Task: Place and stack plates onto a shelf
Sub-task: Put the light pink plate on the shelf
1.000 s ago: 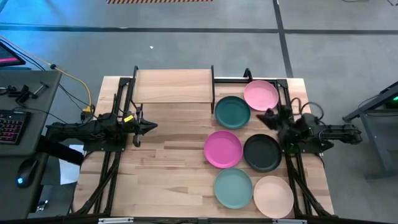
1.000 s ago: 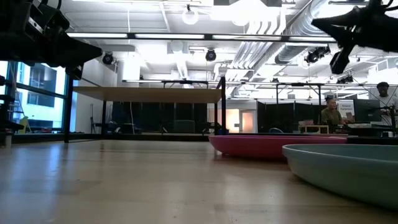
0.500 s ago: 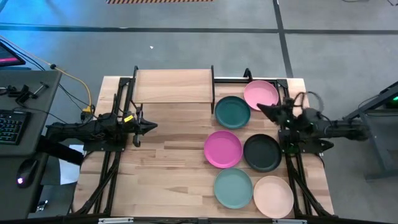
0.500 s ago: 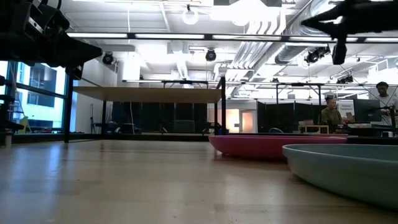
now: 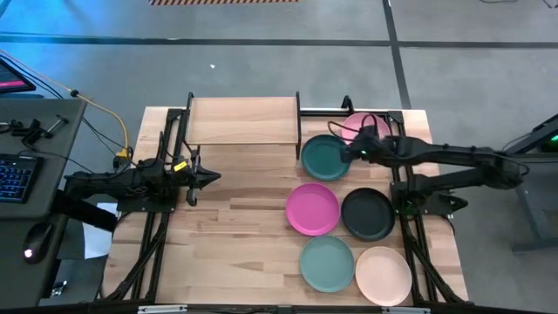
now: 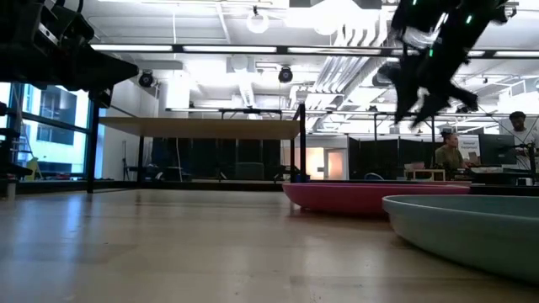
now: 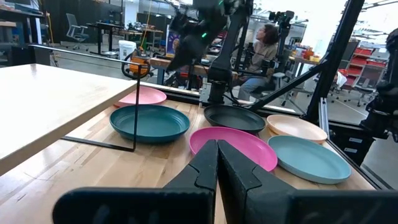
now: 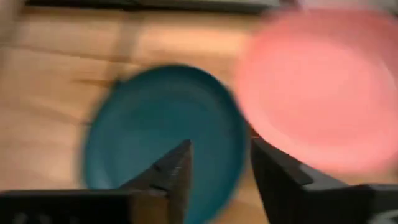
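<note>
Six plates lie flat on the tabletop at the right: light pink [image 5: 377, 131], dark teal [image 5: 324, 158], magenta [image 5: 312, 209], black [image 5: 367, 215], pale teal [image 5: 327, 263] and peach [image 5: 383, 275]. The shelf [image 5: 244, 120] stands at the far middle and holds nothing. My right gripper [image 5: 350, 151] is open and empty. It hangs well above the table [image 6: 421, 109], over the dark teal plate's right rim [image 8: 161, 130], next to the light pink plate [image 8: 317, 87]. My left gripper [image 5: 209, 177] is shut and empty at the table's left [image 7: 217, 163].
Black metal posts [image 5: 299, 113] flank the shelf, and one stands close to the dark teal plate. Bare wood [image 5: 235, 235] lies between the left arm and the plates. People sit at desks in the room beyond the table [image 6: 449, 151].
My right gripper has come down from high above the light pink plate's near edge. It now hangs over the dark teal plate's right rim. The arm has stretched out and the gripper has tipped downward. The plates have stayed in place.
</note>
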You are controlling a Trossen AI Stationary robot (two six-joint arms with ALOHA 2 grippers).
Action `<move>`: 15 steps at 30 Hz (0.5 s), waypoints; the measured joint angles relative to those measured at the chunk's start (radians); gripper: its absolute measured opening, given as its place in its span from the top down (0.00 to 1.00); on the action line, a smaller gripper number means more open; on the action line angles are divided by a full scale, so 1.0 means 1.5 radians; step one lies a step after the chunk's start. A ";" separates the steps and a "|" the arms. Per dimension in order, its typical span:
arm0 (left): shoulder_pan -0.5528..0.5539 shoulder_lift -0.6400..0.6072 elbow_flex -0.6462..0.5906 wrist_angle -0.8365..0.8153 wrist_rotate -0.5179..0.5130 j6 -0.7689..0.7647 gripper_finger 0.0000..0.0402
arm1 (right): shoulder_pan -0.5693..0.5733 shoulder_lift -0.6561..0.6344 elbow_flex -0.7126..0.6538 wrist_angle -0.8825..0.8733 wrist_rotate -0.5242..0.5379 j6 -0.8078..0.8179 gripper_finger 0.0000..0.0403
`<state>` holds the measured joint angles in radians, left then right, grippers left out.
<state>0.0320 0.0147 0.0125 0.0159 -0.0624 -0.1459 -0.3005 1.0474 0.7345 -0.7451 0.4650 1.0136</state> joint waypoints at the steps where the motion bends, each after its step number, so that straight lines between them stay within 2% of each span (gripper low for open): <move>1: 0.000 0.000 0.000 0.000 0.000 0.000 1.00 | -0.015 0.013 -0.002 -0.025 -0.007 0.042 0.57; 5: 0.000 0.000 0.000 0.000 0.000 0.000 1.00 | -0.041 0.047 -0.019 -0.127 -0.038 0.236 0.45; 7: 0.000 0.000 0.000 0.000 0.000 0.000 1.00 | -0.039 0.048 -0.032 -0.140 -0.036 0.328 0.42; 15: 0.000 0.000 0.000 0.000 -0.001 0.000 1.00 | -0.044 0.047 -0.102 -0.101 0.054 0.641 0.40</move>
<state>0.0319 0.0147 0.0125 0.0162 -0.0631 -0.1459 -0.3670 1.1175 0.5811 -0.8971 0.5461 1.9754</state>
